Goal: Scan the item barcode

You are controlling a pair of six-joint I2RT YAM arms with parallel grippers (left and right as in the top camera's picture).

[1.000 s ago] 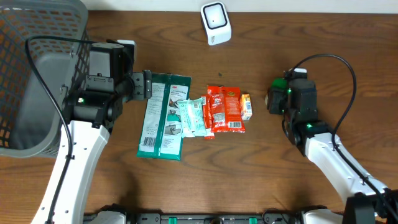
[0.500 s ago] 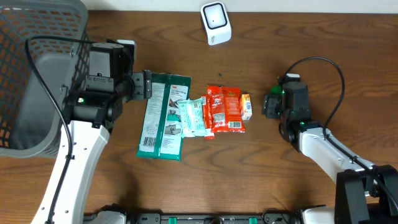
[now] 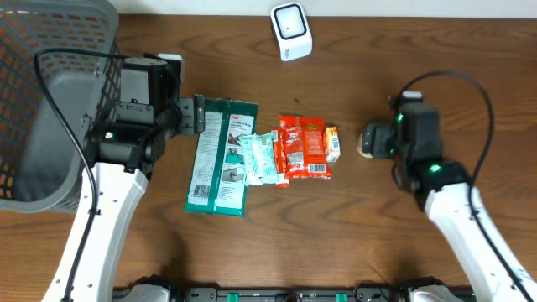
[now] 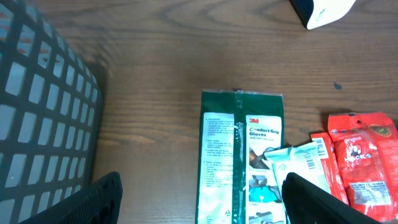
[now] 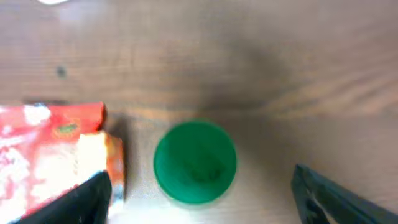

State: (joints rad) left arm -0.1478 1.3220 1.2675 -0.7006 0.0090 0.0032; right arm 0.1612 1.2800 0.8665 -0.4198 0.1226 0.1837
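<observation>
The white barcode scanner (image 3: 291,31) stands at the table's back edge; its corner (image 4: 323,9) also shows in the left wrist view. A round green-topped item (image 5: 195,162) stands on the table between the spread fingers of my right gripper (image 5: 200,186), touching neither. From overhead my right gripper (image 3: 369,140) covers most of it. My left gripper (image 3: 199,115) is open above the top of a green 3M glove packet (image 3: 220,155), with nothing between its fingers (image 4: 93,202).
A white-teal packet (image 3: 260,157), a red snack packet (image 3: 302,147) and a small orange box (image 3: 332,143) lie in a row beside the glove packet. A grey mesh basket (image 3: 50,101) fills the left side, close to the left arm.
My right gripper's jaws have spread wider and let go of the green-topped item, and the right arm has shifted slightly right. The left arm has not moved.
</observation>
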